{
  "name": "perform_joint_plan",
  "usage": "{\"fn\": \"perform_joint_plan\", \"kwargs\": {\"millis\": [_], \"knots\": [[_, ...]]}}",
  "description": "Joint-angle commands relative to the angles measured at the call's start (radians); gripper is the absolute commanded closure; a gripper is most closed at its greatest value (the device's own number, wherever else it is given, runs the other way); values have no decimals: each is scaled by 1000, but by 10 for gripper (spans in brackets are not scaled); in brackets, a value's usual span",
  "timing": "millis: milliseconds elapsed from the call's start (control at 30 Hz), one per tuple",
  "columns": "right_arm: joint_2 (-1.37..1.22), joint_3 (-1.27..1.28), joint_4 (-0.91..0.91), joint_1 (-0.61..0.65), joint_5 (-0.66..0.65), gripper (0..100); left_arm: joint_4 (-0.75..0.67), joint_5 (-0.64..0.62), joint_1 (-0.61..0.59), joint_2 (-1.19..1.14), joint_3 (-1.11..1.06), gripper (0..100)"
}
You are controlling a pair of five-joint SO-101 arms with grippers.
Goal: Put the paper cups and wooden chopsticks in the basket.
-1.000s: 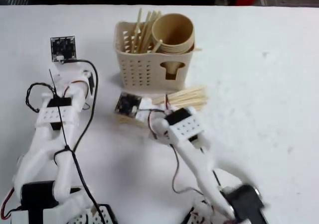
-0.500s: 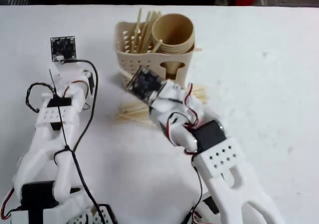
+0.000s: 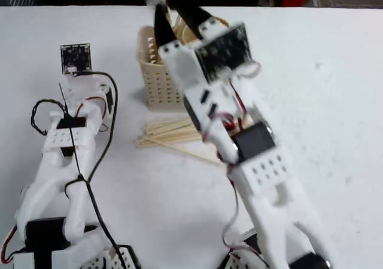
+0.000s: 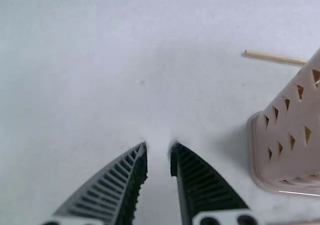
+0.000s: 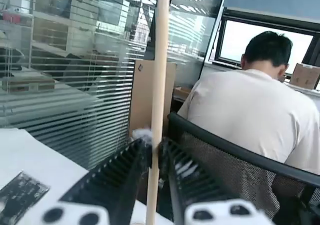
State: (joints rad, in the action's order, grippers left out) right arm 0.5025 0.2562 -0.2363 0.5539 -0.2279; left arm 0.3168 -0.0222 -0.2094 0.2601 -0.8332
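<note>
A beige perforated basket (image 3: 157, 80) stands at the back middle of the white table. My right gripper (image 3: 175, 18) is raised over it, shut on one wooden chopstick (image 5: 160, 75) that stands upright between the fingers. The right arm covers most of the basket's inside. A loose pile of chopsticks (image 3: 167, 134) lies on the table in front of the basket. My left gripper (image 4: 158, 149) rests low over bare table to the left of the basket (image 4: 290, 135), shut with nothing in it. A single chopstick (image 4: 275, 57) lies on the table beyond the basket's corner.
The left arm lies along the table's left side with black cables (image 3: 111, 119) looping beside it. Bare table (image 3: 335, 72) stretches to the right of the basket.
My right gripper has risen from the chopstick pile in front of the basket to above it, carrying one chopstick. The left arm has not moved.
</note>
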Motion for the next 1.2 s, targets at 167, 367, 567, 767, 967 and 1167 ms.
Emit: {"fn": "perform_joint_plan", "kwargs": {"millis": [167,367,567,767,967,1167], "knots": [[-278,-241,64,-1,18,981,-29,11,10,35,9,903],[-371,-265,117,-13,18,981,-29,11,10,35,9,903],[-369,-238,76,-21,18,976,-29,11,10,35,9,903],[-369,-201,65,-21,18,882,-29,11,10,35,9,903],[-363,-195,7,-22,17,926,-29,11,10,35,9,903],[-179,-94,-430,-21,9,957,-29,11,8,35,9,903]]}}
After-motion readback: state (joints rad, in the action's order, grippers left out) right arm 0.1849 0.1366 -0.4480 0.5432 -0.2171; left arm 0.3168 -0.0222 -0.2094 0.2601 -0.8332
